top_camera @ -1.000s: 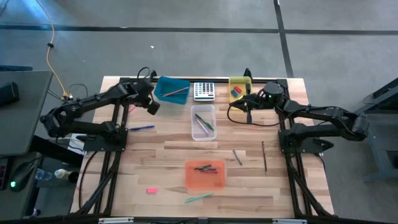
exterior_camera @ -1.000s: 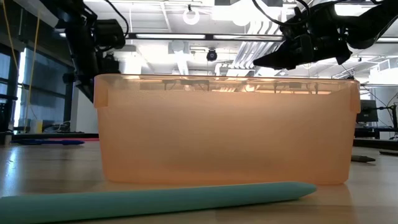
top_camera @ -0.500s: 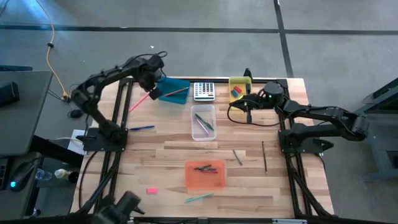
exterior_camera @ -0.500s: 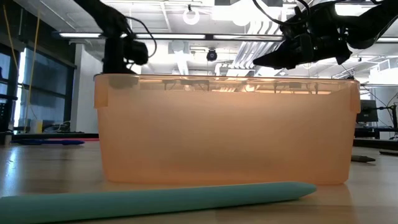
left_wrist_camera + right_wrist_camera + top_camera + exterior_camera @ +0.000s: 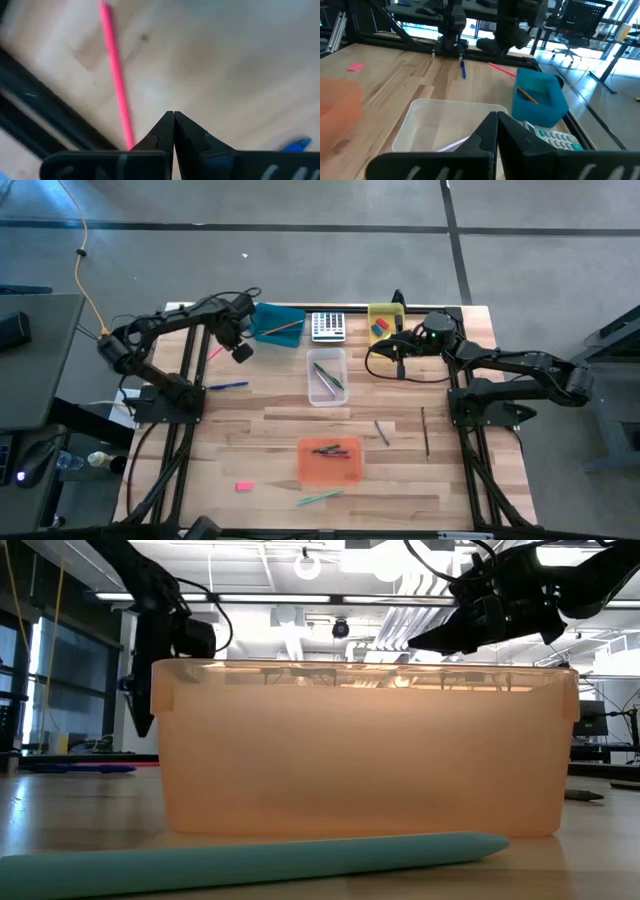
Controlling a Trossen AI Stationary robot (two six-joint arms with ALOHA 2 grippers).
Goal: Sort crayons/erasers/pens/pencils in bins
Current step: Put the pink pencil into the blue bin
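I am hovering the left end effector (image 5: 240, 350) with its fingers pressed together and holding nothing, just above the pink pencil (image 5: 116, 80) that is lying on the bench (image 5: 270, 430) directly under and slightly outboard of the tips. The teal bin (image 5: 277, 323), already holding a tan pencil (image 5: 283, 328), is sitting just beside this end effector on its inboard side, so the carry should be short. To do this pick well, I judge I need to spread the fingers first, turn the wrist so they straddle the thin shaft crosswise, and come down near its middle so it does not pivot or roll away. A blue pen (image 5: 228, 386) is waiting nearer the arm's base.

Further right, the clear bin (image 5: 327, 378) is holding pens, and the orange bin (image 5: 330, 462) is sitting toward the front. I am parking the right end effector (image 5: 400, 360), fingers likewise together and empty, just beside the yellow bin (image 5: 384, 323) with its erasers.
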